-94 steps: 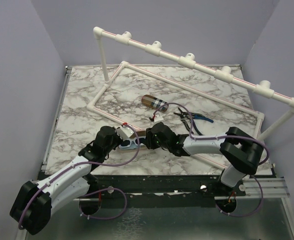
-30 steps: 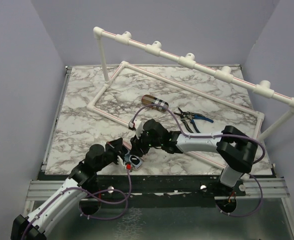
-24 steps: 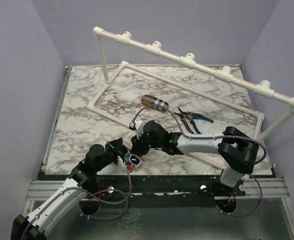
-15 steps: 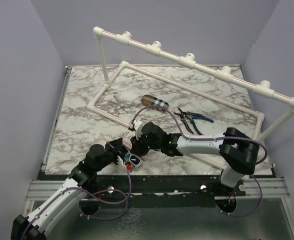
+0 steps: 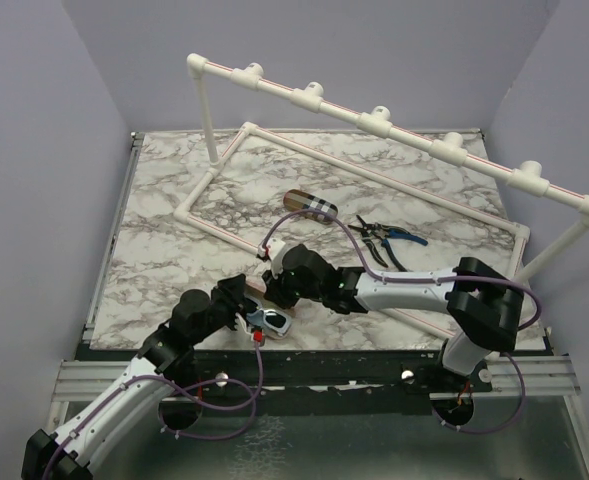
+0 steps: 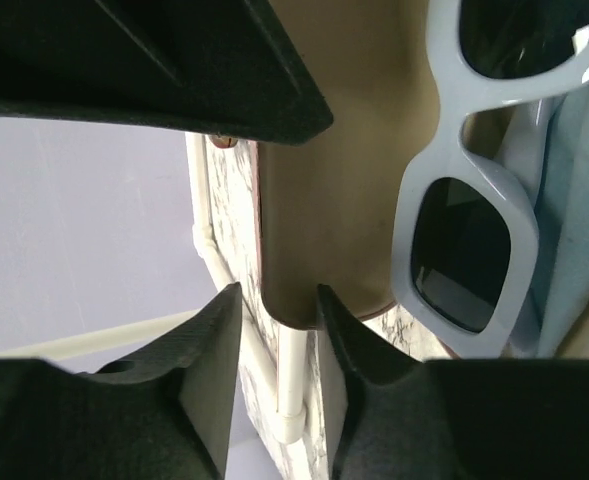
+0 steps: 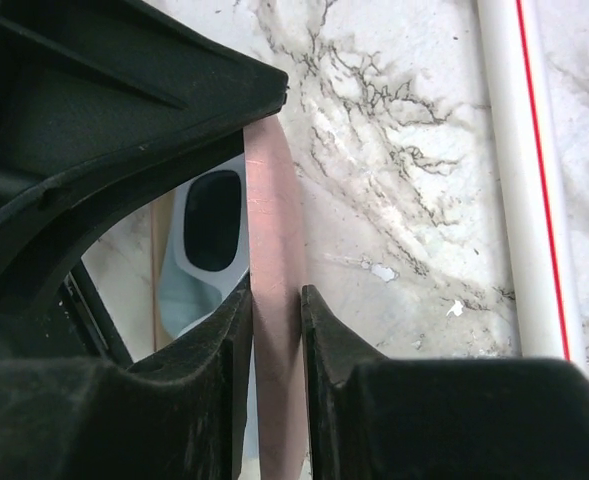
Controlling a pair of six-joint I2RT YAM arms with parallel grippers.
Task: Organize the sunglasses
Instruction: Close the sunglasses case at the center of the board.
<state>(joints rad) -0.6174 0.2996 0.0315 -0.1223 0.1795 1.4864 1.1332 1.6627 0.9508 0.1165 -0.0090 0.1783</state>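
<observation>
The blue-framed sunglasses point(image 5: 270, 320) lie in an open pink case point(image 5: 257, 287) near the table's front edge. In the left wrist view their pale blue frame point(image 6: 461, 125) rests on the case's tan lining point(image 6: 344, 150). My left gripper point(image 5: 241, 301) is opening at the case's end wall point(image 6: 279, 300). My right gripper point(image 5: 273, 286) is shut on the case's pink lid point(image 7: 272, 200), and the sunglasses point(image 7: 212, 283) show just left of it. The pink-purple pair is out of view.
A brown plaid case point(image 5: 309, 205) lies mid-table, with black-and-blue pliers point(image 5: 389, 238) to its right. A white PVC pipe frame point(image 5: 374, 120) stands over the back, and its base rail point(image 7: 524, 170) runs close to the right gripper.
Since three seconds ago the left arm has turned the case and sunglasses, and the right gripper has shifted. In the last second the right gripper has shifted slightly with the lid.
</observation>
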